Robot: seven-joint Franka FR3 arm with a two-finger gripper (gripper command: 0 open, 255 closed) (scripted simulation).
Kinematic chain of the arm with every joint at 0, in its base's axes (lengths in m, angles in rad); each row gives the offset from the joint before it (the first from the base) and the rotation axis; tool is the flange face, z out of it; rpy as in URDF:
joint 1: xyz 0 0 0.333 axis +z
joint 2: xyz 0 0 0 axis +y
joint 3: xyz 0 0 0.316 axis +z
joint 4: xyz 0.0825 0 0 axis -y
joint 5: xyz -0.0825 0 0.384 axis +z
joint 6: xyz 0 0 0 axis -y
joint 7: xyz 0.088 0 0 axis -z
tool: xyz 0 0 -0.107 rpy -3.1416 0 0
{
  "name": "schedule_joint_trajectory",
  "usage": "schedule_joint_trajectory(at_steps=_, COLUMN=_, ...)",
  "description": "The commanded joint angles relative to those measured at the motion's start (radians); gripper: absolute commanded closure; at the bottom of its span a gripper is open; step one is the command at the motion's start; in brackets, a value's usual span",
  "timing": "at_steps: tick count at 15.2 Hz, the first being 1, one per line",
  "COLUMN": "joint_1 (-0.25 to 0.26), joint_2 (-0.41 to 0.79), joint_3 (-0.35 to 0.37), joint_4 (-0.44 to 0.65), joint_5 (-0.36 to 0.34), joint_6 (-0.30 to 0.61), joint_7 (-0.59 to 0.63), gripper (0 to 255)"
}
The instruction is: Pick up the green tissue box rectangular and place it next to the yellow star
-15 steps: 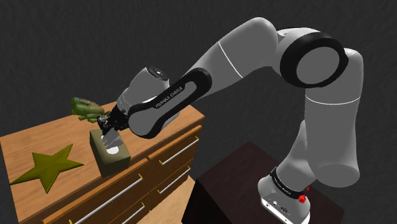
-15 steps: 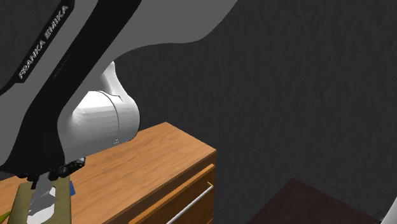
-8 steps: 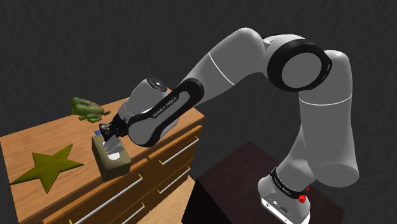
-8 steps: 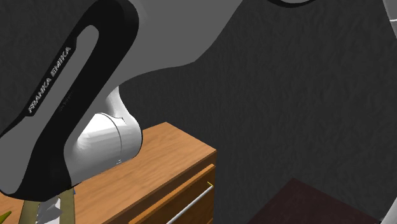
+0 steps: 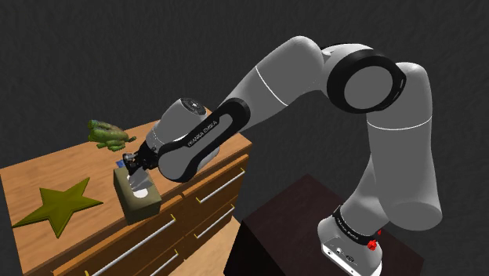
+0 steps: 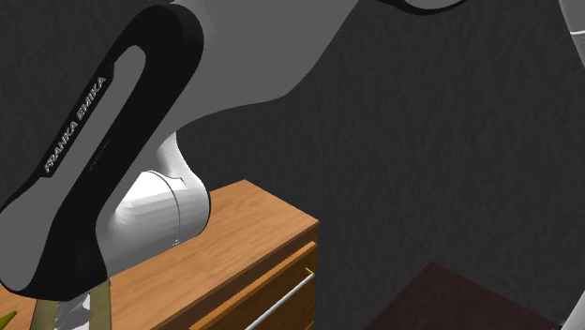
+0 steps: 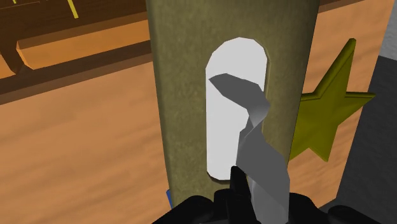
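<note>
the olive tissue box (image 5: 141,201) is being grasped; whether the hand (image 5: 135,165) is closed cannot be told; lifting toward the star (image 5: 55,205) is required

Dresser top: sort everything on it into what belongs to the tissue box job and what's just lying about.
For the job:
- tissue box, olive-green
- yellow star, flat on the dresser
- gripper, down at the tissue box

Just lying about:
- green lumpy thing at the dresser's back edge

star (image 7: 324,114) — partly behind tissue box (image 7: 178,95)
</note>
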Motion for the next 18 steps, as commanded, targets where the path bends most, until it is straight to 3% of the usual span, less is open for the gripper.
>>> schedule_joint_trajectory(at_steps=1, joint_1=0.000, joint_2=0.000, joint_3=0.000, joint_4=0.000, joint_5=0.000, joint_6=0.000, joint_7=0.000, gripper=0)
schedule_joint_trajectory(at_steps=6, joint_1=0.000, joint_2=0.000, joint_3=0.000, joint_4=0.000, joint_5=0.000, joint_6=0.000, joint_7=0.000, gripper=0)
schedule_joint_trajectory(at_steps=10, joint_1=-0.043, joint_2=-0.147, joint_3=0.032, joint_4=-0.119, joint_5=0.019, joint_6=-0.031, joint_7=-0.011, gripper=0)
schedule_joint_trajectory(at_steps=18, joint_1=-0.043, joint_2=-0.147, joint_3=0.032, joint_4=-0.119, joint_5=0.019, joint_6=-0.031, joint_7=-0.011, gripper=0)
